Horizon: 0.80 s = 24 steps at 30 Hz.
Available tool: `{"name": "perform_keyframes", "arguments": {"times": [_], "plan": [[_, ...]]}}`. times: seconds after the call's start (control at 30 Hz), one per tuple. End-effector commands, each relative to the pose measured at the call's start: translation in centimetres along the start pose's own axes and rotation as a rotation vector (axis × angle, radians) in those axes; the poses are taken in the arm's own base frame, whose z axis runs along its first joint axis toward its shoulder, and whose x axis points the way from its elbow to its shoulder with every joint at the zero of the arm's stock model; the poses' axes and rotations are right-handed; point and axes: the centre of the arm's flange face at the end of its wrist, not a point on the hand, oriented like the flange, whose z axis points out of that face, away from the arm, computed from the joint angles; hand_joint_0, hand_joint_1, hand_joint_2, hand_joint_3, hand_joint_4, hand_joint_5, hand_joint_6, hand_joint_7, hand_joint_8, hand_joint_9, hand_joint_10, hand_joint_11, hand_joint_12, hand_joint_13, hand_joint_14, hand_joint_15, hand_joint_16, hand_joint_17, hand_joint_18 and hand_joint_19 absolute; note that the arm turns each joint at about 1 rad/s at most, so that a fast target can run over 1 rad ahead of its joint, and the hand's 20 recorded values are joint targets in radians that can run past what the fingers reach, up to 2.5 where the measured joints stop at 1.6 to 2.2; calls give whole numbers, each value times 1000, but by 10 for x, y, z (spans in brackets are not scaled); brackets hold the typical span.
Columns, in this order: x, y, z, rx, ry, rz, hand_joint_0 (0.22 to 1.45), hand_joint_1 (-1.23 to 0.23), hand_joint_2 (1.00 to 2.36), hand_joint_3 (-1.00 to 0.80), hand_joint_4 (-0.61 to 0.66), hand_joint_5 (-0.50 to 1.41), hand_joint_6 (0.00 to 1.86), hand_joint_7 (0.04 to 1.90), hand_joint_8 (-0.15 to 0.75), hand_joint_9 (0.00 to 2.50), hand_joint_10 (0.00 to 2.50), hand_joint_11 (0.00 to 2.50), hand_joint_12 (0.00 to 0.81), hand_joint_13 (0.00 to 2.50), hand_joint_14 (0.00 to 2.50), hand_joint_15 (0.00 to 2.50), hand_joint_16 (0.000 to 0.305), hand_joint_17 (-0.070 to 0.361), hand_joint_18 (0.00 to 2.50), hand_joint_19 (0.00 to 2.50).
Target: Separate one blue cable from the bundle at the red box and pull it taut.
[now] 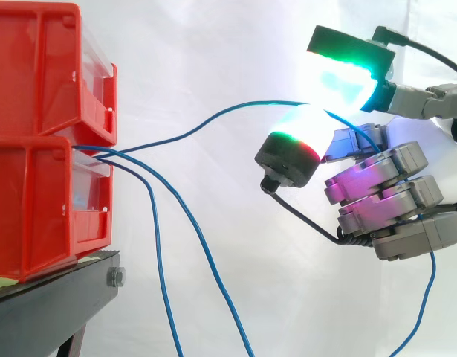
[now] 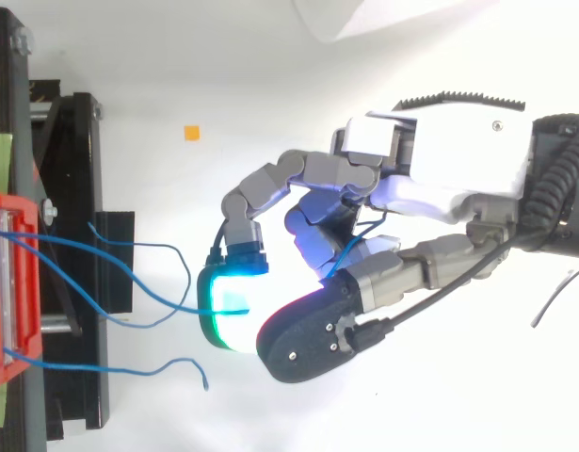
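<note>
Leftmost, from the red bins (image 1: 35, 149) at the frame's left edge, two loose cables (image 1: 155, 245) droop downward, while one blue cable (image 1: 213, 117) arcs slackly rightward into the hand (image 1: 384, 193), which pinches it between its glowing pads, so tightening likely means pulling right, away from the bins.

Looks like a robotics lab — plain white curtain (image 1: 213, 44) behind, stacked red bins (image 1: 27, 208) on a black stand (image 1: 50, 305) — a test rig.
</note>
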Motion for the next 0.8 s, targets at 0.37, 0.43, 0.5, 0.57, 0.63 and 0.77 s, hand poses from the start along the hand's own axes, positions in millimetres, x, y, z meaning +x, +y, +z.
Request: {"name": "perform_keyframes", "arguments": {"times": [0.37, 0.43, 0.5, 0.57, 0.63, 0.77], "plan": [[0, 0, 0, 0, 0, 0, 666, -618, 1009, -363, 81, -145, 874, 1042, 311, 717, 1598, 1420, 358, 733, 2460, 1457, 28, 63, 1331, 1946], [0, 0, 0, 0, 0, 0, 667, -618, 1009, -365, 80, -145, 874, 1039, 311, 722, 1596, 1420, 355, 727, 2463, 1507, 29, 65, 1329, 1942], [0, 0, 0, 0, 0, 0, 666, -619, 1010, -363, 75, -144, 874, 1034, 304, 725, 1595, 1411, 358, 717, 2484, 1537, 29, 65, 1329, 1940], [0, 0, 0, 0, 0, 0, 667, -618, 1009, -364, 79, -144, 874, 1034, 303, 727, 1587, 1432, 360, 702, 2500, 1528, 29, 65, 1326, 1942], [0, 0, 0, 0, 0, 0, 667, -619, 1009, -364, 81, -143, 873, 1038, 303, 728, 1583, 1418, 355, 696, 2500, 1495, 29, 65, 1324, 1942], [0, 0, 0, 0, 0, 0, 666, -621, 1010, -360, 84, -142, 870, 1051, 311, 731, 1578, 1434, 358, 694, 2500, 1463, 29, 66, 1320, 1939]]}}
